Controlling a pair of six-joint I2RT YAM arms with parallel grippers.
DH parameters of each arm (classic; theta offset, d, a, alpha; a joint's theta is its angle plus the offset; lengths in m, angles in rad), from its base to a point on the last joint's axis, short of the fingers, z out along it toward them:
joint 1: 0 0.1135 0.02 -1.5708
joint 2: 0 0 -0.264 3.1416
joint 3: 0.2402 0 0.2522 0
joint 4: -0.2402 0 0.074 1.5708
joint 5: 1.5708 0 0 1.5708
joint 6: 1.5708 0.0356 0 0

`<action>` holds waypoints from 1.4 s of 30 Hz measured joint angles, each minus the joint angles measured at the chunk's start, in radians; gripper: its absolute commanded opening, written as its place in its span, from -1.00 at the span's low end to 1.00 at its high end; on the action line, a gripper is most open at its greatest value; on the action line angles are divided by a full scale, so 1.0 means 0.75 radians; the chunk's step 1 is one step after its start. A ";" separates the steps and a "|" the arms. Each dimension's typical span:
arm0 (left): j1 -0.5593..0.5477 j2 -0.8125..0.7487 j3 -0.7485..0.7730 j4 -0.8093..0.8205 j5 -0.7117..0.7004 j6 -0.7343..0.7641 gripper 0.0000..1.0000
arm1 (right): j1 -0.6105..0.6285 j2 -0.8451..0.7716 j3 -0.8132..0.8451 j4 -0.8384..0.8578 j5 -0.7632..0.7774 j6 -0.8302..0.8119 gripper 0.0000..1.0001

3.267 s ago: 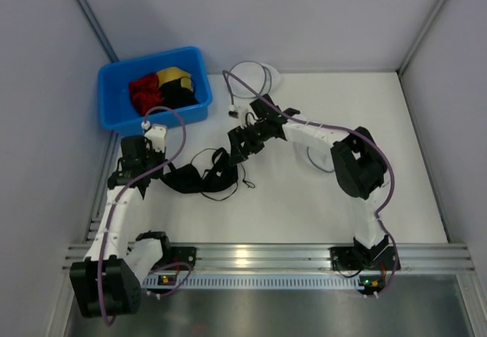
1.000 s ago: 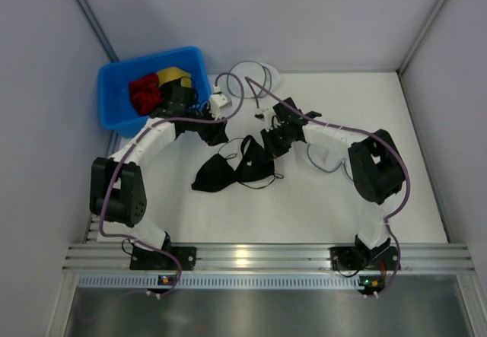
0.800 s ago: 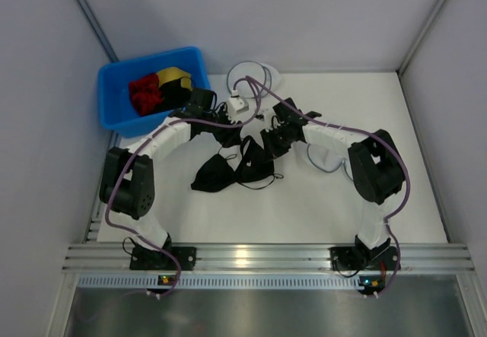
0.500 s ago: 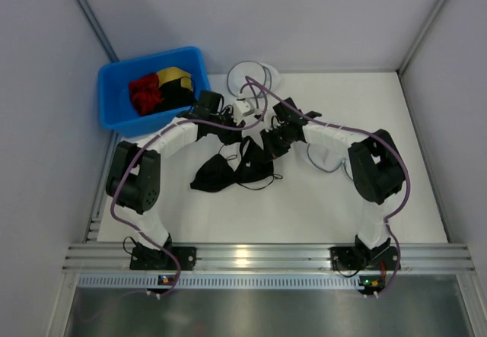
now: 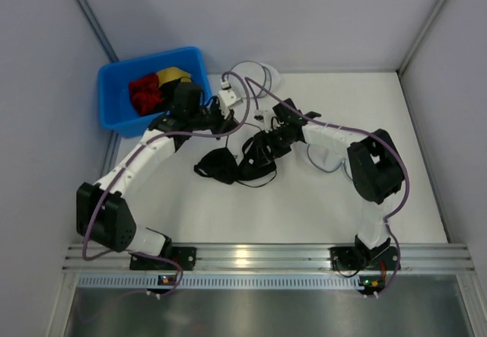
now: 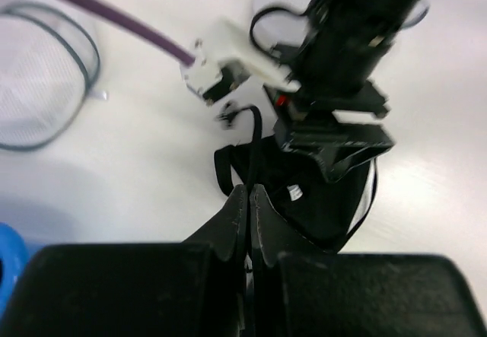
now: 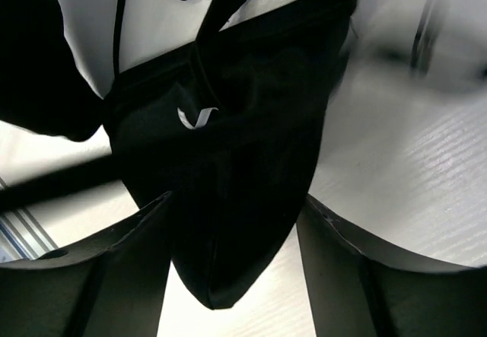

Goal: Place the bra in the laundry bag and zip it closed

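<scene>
Where the tabletop point(image 5: 304, 215) meets its far left corner, a blue bin point(image 5: 114, 112) holds a red garment point(image 5: 142, 93) and a yellow-and-black garment point(image 5: 173, 78). Just right of the bin, the left arm reaches across. The left end effector point(image 6: 248, 194) is clenched, its two fingers pressed flat together. In the left wrist view a thin black strap runs straight down into the tips, so it appears to be pinching the strap of the bra point(image 5: 218, 168). Behind it, at the far edge of the tabletop, the laundry bag point(image 5: 262, 72) lies as a round see-through mesh hoop, partly crossed by a purple cable point(image 5: 228, 128). The bra lies crumpled near the middle of the tabletop, well apart from the bag, its dark cups bunched between the two arms. On its right side, the right end effector point(image 7: 234, 200) stands released. Its fingers are spread wide, with a cup of the bra lying loose in the gap.
</scene>
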 measured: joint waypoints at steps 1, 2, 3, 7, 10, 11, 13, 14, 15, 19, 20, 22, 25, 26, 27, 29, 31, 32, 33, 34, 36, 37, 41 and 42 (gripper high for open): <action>0.001 -0.055 -0.006 0.006 0.019 -0.015 -1.00 | 0.000 0.002 0.000 -0.002 0.001 -0.001 0.31; 0.001 -0.096 -0.013 0.010 0.035 -0.023 -1.00 | 0.000 0.002 -0.001 -0.005 0.002 -0.001 0.32; 0.001 -0.142 -0.025 0.016 0.058 -0.031 -1.00 | -0.001 0.002 0.000 -0.008 0.003 -0.001 0.34; 0.001 -0.219 -0.096 0.026 0.141 -0.037 -1.00 | -0.011 0.002 -0.001 -0.016 -0.007 -0.003 0.39; 0.001 -0.219 -0.179 0.021 0.188 -0.031 -1.00 | -0.041 -0.002 0.000 -0.032 -0.028 -0.031 0.38; 0.001 -0.215 -0.204 0.011 0.198 -0.026 -1.00 | -0.057 -0.007 0.000 -0.045 -0.033 -0.049 0.37; 0.001 -0.198 -0.242 0.005 0.200 -0.020 -1.00 | -0.083 -0.024 0.000 -0.075 -0.034 -0.081 0.31; 0.001 -0.187 -0.249 0.004 0.197 -0.020 -1.00 | -0.092 -0.037 -0.001 -0.086 -0.034 -0.095 0.29; 0.001 -0.170 -0.252 0.002 0.186 -0.021 -1.00 | -0.100 -0.051 -0.001 -0.095 -0.034 -0.108 0.27; -0.003 -0.076 -0.246 0.005 0.093 -0.059 -1.00 | -0.114 -0.108 -0.001 -0.114 -0.033 -0.147 0.19; -0.004 -0.047 -0.239 0.004 0.069 -0.072 -1.00 | -0.114 -0.113 -0.001 -0.113 -0.033 -0.153 0.17; -0.012 0.012 -0.217 0.007 0.023 -0.092 -1.00 | -0.116 -0.114 -0.001 -0.113 -0.033 -0.153 0.12; -0.030 0.063 -0.209 0.008 -0.030 -0.094 -1.00 | -0.120 -0.113 -0.001 -0.110 -0.035 -0.150 0.09; -0.037 0.075 -0.208 0.008 -0.043 -0.092 -0.96 | -0.122 -0.112 -0.001 -0.109 -0.035 -0.149 0.09; -0.046 0.090 -0.206 0.009 -0.053 -0.091 -0.80 | -0.124 -0.108 -0.001 -0.108 -0.039 -0.146 0.13; -0.058 0.120 -0.203 0.009 -0.070 -0.087 -0.60 | -0.125 -0.093 -0.001 -0.101 -0.054 -0.133 0.15; -0.070 0.154 -0.203 0.010 -0.092 -0.090 -0.38 | -0.125 -0.071 -0.001 -0.094 -0.079 -0.114 0.16; -0.074 0.170 -0.201 0.009 -0.105 -0.096 -0.33 | -0.125 -0.061 0.000 -0.088 -0.092 -0.105 0.16; -0.078 0.188 -0.196 0.009 -0.120 -0.103 -0.25 | -0.125 -0.049 0.000 -0.082 -0.106 -0.098 0.12; -0.080 0.205 -0.190 0.010 -0.138 -0.113 -0.23 | -0.125 -0.038 0.002 -0.079 -0.117 -0.092 0.09; -0.081 0.225 -0.178 0.009 -0.178 -0.143 -0.08 | -0.125 -0.013 0.006 -0.077 -0.135 -0.078 -0.04; -0.080 0.227 -0.175 0.009 -0.197 -0.156 0.02 | -0.125 0.002 0.012 -0.076 -0.142 -0.071 -0.08; -0.050 0.202 -0.166 0.006 -0.232 -0.207 0.19 | -0.125 0.045 0.021 -0.068 -0.163 -0.055 -0.25; -0.035 0.189 -0.164 0.005 -0.234 -0.213 0.22 | -0.125 0.053 0.021 -0.066 -0.168 -0.053 -0.32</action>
